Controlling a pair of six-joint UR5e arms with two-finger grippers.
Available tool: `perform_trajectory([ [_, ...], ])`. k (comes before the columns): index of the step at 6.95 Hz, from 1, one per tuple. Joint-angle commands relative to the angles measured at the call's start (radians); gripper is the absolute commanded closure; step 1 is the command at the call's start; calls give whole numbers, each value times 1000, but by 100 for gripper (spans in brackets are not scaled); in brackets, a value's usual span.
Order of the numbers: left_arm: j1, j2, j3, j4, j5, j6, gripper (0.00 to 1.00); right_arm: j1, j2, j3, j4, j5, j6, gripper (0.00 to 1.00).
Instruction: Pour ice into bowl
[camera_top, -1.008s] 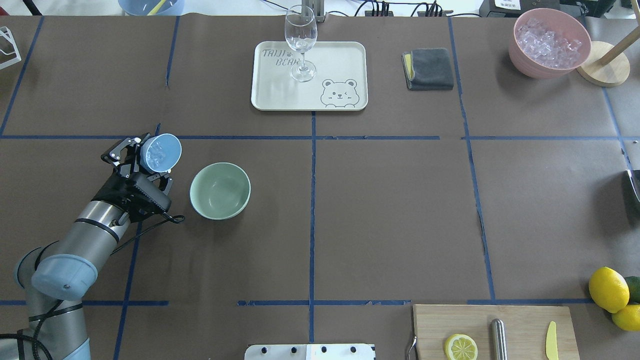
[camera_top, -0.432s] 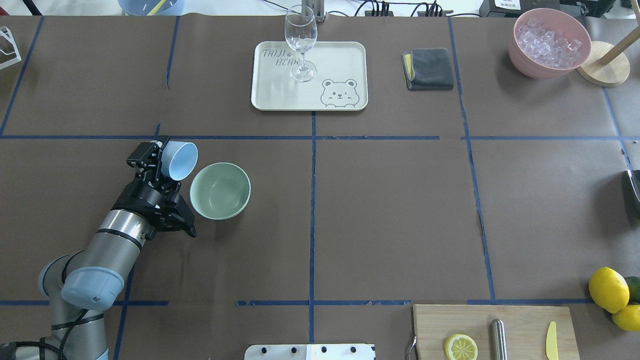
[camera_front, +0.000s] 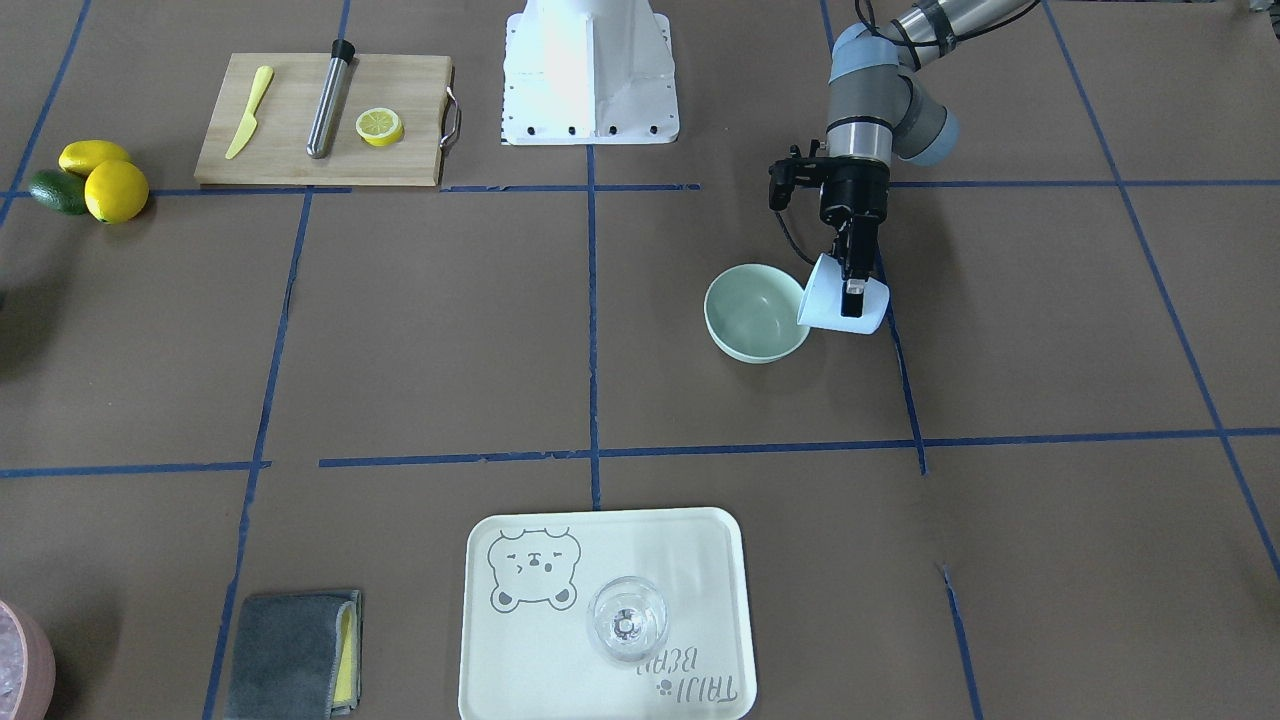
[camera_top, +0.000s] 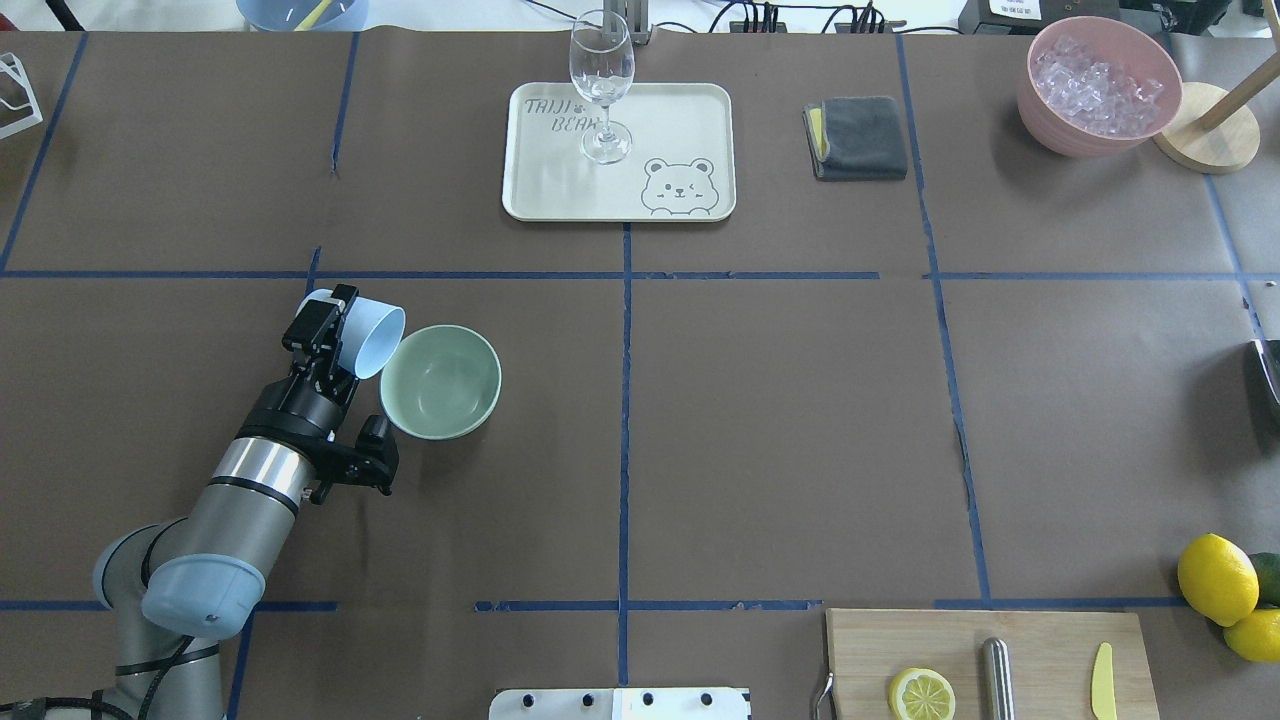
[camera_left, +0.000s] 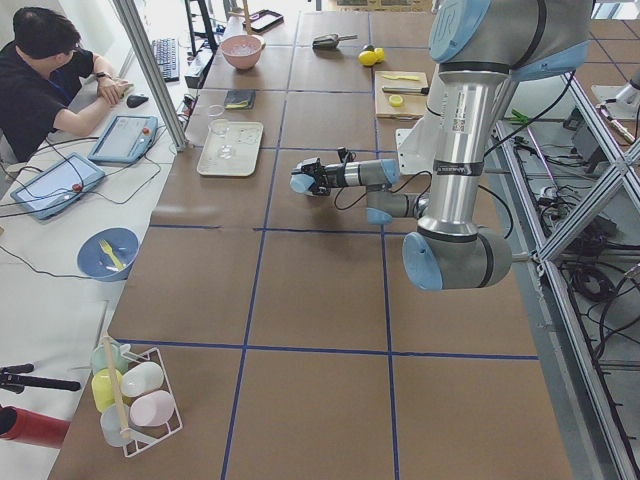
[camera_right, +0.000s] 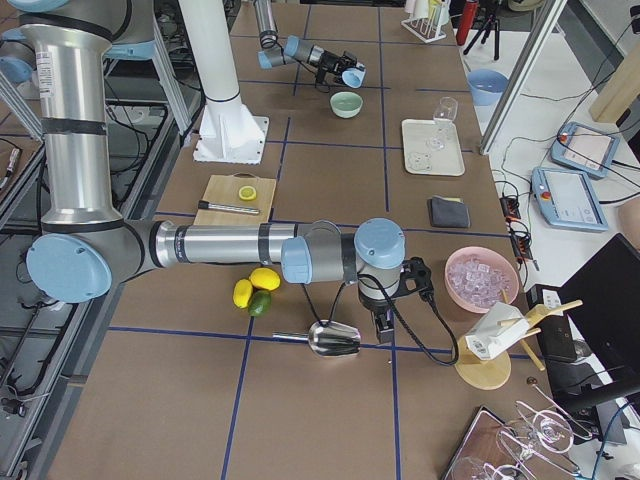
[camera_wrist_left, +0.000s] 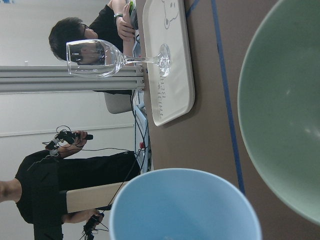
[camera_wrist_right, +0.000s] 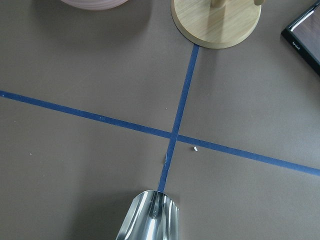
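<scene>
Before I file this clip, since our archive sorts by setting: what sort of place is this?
Probably a robotics lab staged as a drinks-prep bench: a blue tape grid on the table, an operator at tablets beside it, and a wine glass on a tray.

Brown-paper-covered table (camera_top: 800, 400) is gridded with blue tape. A cream rectangular bear-print tray (camera_top: 690, 120) is set at the far side. A folded grey cloth (camera_top: 858, 137) is laid near the tray's right, and a pink round container (camera_top: 1050, 135) further right. A pale mint-green round bowl (camera_top: 440, 385) is placed robot-side, left of the tray. A wooden cutting board (camera_top: 880, 640) and yellow lemons (camera_top: 1217, 578) are placed robot-side, well right of the tray.
</scene>
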Motion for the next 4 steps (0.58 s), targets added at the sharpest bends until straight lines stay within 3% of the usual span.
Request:
perform_trajectory([
  [1, 12, -29, 25, 1, 24, 154, 100, 5, 0, 1, 0, 1, 0, 0],
  [4, 14, -38, 24, 0, 45, 351, 100, 14, -5, -1, 0, 1, -2, 0],
])
